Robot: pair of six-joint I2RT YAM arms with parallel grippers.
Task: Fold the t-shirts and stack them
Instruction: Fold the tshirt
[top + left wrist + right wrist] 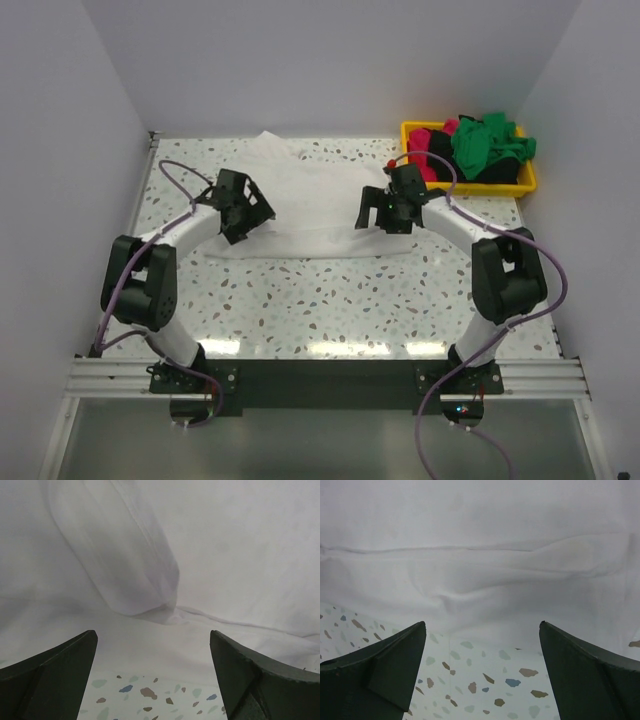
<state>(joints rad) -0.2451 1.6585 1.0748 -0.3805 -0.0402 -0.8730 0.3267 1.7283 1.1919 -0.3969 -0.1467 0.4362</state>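
Both sets of fingers spread wide, empty: left gripper (252, 224) and right gripper (381, 222) over the near edge of the large white cloth t-shirt (315, 200), mid speckled table (300, 300).

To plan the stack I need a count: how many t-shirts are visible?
4. The white t-shirt lies spread on the table; the green t-shirt, pink t-shirt and black t-shirt are heaped in the yellow bin at the far right. More may be hidden under them.

On speckled tbl (320, 300), yellow bin (480, 188) sits at far-R corner.
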